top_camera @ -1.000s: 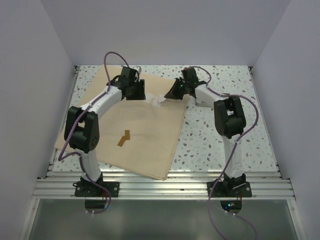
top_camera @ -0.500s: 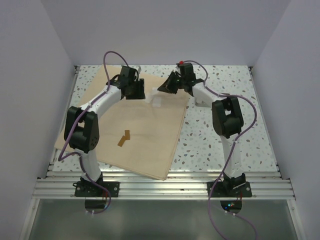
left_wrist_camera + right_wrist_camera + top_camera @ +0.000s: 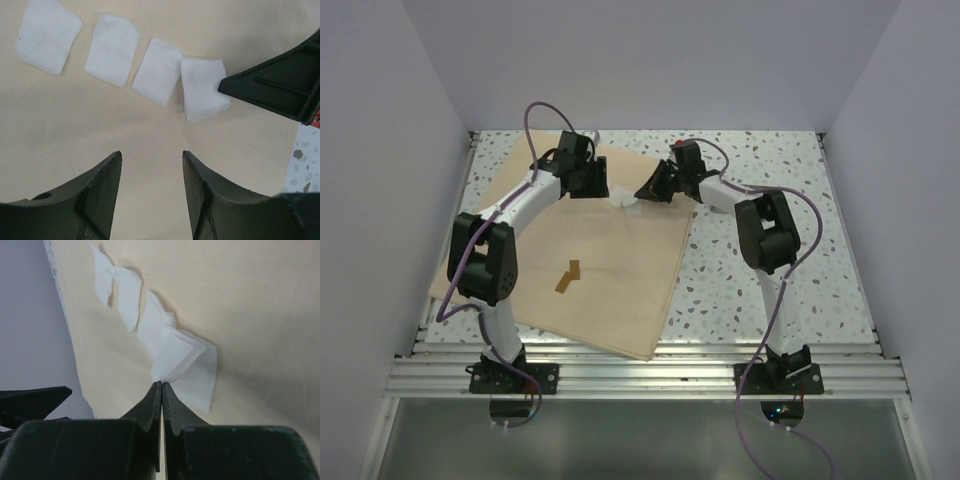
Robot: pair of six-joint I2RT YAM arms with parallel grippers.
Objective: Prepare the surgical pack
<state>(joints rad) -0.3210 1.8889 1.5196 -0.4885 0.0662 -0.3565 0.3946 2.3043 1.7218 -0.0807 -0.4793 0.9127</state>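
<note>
Four white gauze squares point(image 3: 112, 49), set in a slanting row on tan fabric sheet point(image 3: 60, 120), just ahead of left pincer point(image 3: 151, 157). Three lying flat, clear of both pincers. Fourth square point(image 3: 203, 89) at the end of the row nearest right pincer point(image 3: 161, 385), just beside the third.

Left pincer: fingers spread wide, nothing between them, bare fabric visible through the gap. Hangs over the sheet, short of the gauze row. Contact with the sheet: cannot tell.

Right pincer: fingers pressed together, tips meeting with no gap, clamped on one corner of fourth square. Layers of that square fanned open just beyond the tips. Other three squares ranged in line farther beyond the tips. Faces left pincer across the gauze, near it, not touching.

Fabric sheet: spread flat on speckled surface point(image 3: 750, 290), much larger than either pincer. Far part beneath both pincers, bulk reaching back behind them toward the arm bases. One edge close beside right pincer, speckled surface showing past it.

Two small brown strips point(image 3: 568, 276): lying on the sheet, well behind left pincer, toward the arm bases, well apart from the gauze row.
</note>
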